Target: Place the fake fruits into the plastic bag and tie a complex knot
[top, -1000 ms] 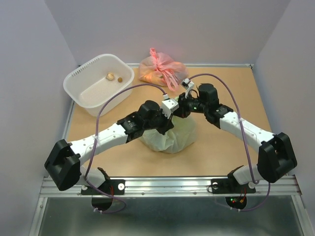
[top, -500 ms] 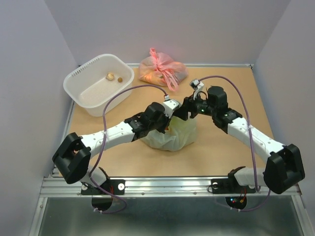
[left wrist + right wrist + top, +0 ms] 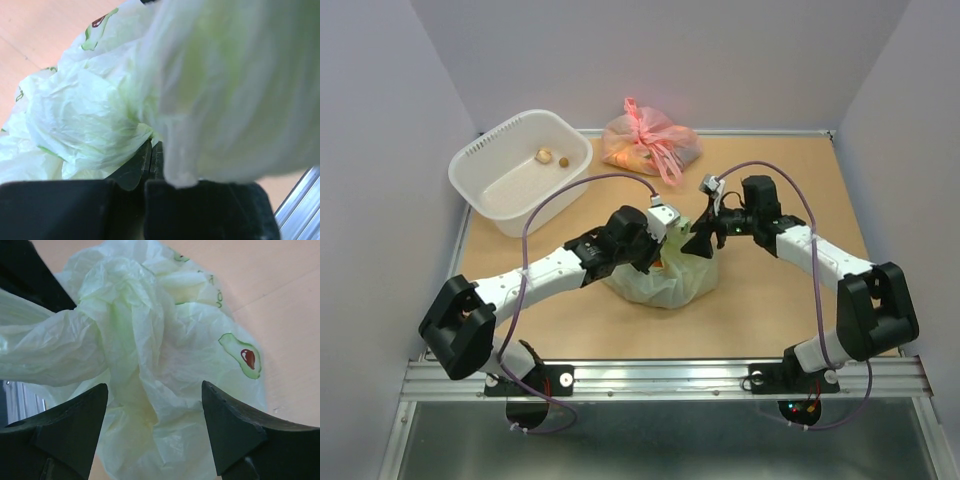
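Observation:
The pale green plastic bag (image 3: 665, 278) sits bulging at mid-table, its avocado print (image 3: 242, 356) showing in the right wrist view. The fake fruits are inside it, a bit of orange showing by the left gripper. Its handle strips are not yet tied in a knot, and one strip runs left toward the left gripper. My left gripper (image 3: 662, 242) (image 3: 151, 148) is over the bag's top, shut on a handle strip, and plastic covers its tips. Just right of the bag's top, my right gripper (image 3: 698, 242) (image 3: 154, 387) stands open with its fingers either side of the crumpled plastic, not pinching it.
A white basket (image 3: 485, 190) at the back left holds two small round pieces (image 3: 552, 157). A tied pink bag (image 3: 650, 143) lies at the back centre. Purple cables loop over both arms. Grey walls close the table on three sides.
My right gripper has gone from shut to open, letting go of the bag's handle, and its arm has swung a little right. The left gripper stays shut at the bag's top.

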### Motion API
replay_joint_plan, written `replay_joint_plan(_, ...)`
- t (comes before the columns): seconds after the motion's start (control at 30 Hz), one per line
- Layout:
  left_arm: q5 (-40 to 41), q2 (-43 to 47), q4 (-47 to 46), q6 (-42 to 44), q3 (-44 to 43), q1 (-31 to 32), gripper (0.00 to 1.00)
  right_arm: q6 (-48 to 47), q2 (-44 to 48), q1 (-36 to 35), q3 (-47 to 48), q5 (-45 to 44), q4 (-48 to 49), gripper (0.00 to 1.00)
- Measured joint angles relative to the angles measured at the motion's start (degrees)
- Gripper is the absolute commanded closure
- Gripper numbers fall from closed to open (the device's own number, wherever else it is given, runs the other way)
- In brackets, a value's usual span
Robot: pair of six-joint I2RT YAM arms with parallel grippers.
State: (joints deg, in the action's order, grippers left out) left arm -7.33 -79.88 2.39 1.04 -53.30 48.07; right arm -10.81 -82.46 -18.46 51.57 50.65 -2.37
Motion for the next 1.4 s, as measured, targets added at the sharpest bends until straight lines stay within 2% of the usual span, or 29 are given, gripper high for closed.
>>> replay_joint_plan(0.07, 0.04, 0.00, 0.72, -0.15, 0.00, -0.44, 1.00, -0.92, -1.22, 0.00, 0.00, 1.92, -0.79, 0.39)
replay_joint_plan(0.1, 0.02, 0.00, 0.92, -0.31, 0.00, -0.74, 1.00, -1.33, -1.36, 0.00, -0.02, 2.99, -1.07, 0.59)
replay_joint_plan(0.2, -0.42, -0.04, 1.29, -1.55, 0.00, -1.68, 1.00, -0.74, -1.29, 0.00, -0.07, 5.07, -1.01, 0.89)
replay_joint_plan(0.3, -1.92, -0.81, 0.46, -3.26, 0.00, -2.67, 1.00, 1.55, -1.05, 0.00, -0.72, 5.97, -0.68, 0.97)
replay_joint_plan(0.5, -4.35, -5.70, -2.75, -5.09, -0.85, -3.63, 1.00, 13.18, 5.68, -0.04, -7.72, 6.10, 1.42, 1.00)
replay_joint_plan(0.67, -6.67, -11.37, -6.43, -5.42, -4.94, -3.89, 1.00, 23.82, 12.59, -2.45, -14.56, 4.63, 5.55, 0.99)
replay_joint_plan(0.77, -8.24, -12.35, -7.69, -5.40, -6.73, -4.07, 1.00, 29.35, 15.21, -4.63, -16.57, 3.15, 7.06, 0.68)
replay_joint_plan(0.93, -11.19, -10.64, -8.59, -4.81, -6.88, -5.14, 1.00, 31.08, 17.25, -4.28, -15.87, 1.75, 5.53, 0.49)
replay_joint_plan(1.0, -12.92, -7.85, -8.31, -4.50, -5.35, -5.84, 1.00, 30.93, 18.10, -2.49, -13.75, 0.98, 3.23, 0.49)
replay_joint_plan(1.17, -15.34, -0.70, -6.36, -4.57, -1.42, -7.04, 1.00, 31.43, 18.56, 3.78, -6.82, -0.50, 1.09, 0.58)
replay_joint_plan(1.23, -15.50, 0.07, -6.10, -4.70, -0.66, -7.21, 1.00, 31.58, 17.75, 5.20, -4.68, -1.25, 1.18, 0.66)
replay_joint_plan(1.4, -15.52, -0.90, -4.72, -5.90, 0.07, -7.28, 1.00, 31.06, 10.95, 5.31, -2.93, -2.78, 1.33, 0.72)
